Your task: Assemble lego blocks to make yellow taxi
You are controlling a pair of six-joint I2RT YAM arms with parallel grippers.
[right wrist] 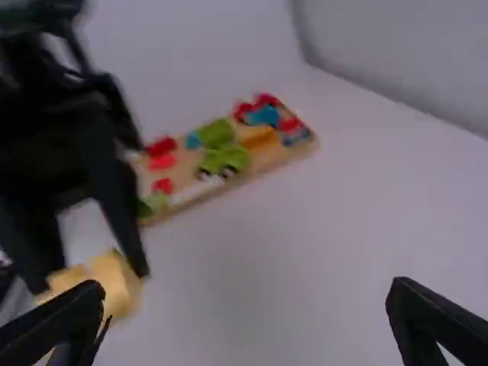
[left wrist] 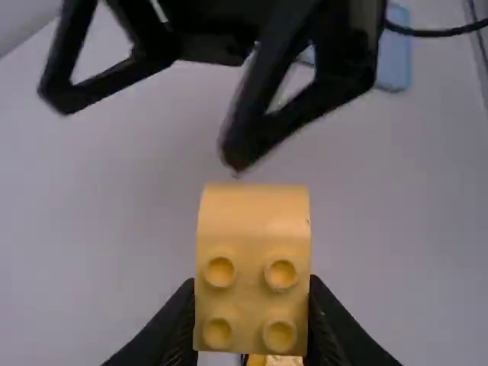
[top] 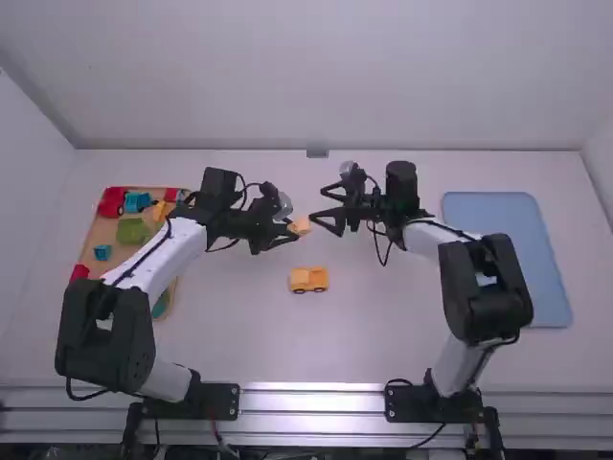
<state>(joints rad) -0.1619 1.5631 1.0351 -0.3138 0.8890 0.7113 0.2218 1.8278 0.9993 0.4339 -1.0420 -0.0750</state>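
In the high view my left gripper (top: 291, 233) is shut on a yellow block (top: 301, 227) near the table's middle. My right gripper (top: 323, 210) stands open just right of that block, nothing between its fingers. Nearer the camera, a yellow wheeled piece (top: 308, 280) rests on the table. The left wrist view has the yellow block (left wrist: 252, 267), studs facing the camera, between the fingers of my left gripper (left wrist: 252, 328), and a bit of the wheeled piece (left wrist: 276, 360) below. In the right wrist view my right gripper (right wrist: 245, 301) has its fingers wide apart; the held yellow block (right wrist: 114, 280) is beside one finger.
A wooden tray (top: 102, 233) with several red, blue, green and yellow pieces lies at the left, partly under the left arm. A blue tray (top: 508, 254) lies at the right, beside the right arm. Bare table surrounds the wheeled piece.
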